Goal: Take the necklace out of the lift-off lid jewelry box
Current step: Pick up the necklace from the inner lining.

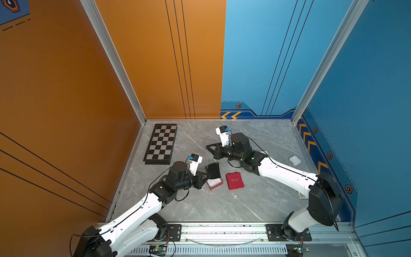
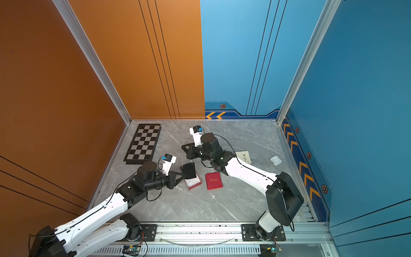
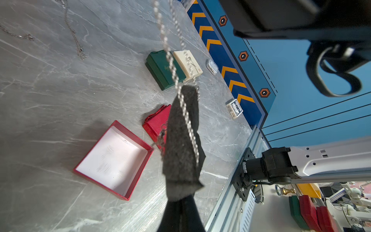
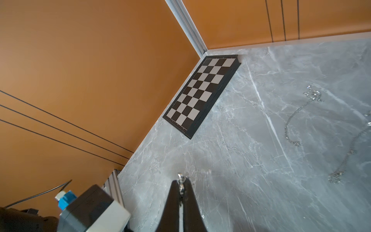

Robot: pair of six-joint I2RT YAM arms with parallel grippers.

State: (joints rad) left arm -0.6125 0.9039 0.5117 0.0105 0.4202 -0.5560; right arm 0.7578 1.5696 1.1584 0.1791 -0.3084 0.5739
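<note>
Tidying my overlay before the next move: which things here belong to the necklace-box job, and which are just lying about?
Job: red box base, red lid, black insert pad, necklace, left gripper shut on the pad, right gripper shut on the necklace.

Lying about: chessboard, loose chain, another loose chain, green box, cream box, white case, card deck.

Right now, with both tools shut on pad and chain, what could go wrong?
1. The necklace runs over the black pad clamped in the left tool; if the right tool pulls away, the chain may snag or strain.
2. The right tool pinches the chain only at its very tips, so it could slip free.
3. Loose necklaces lie on the table nearby; laying this one there could tangle them.
</note>
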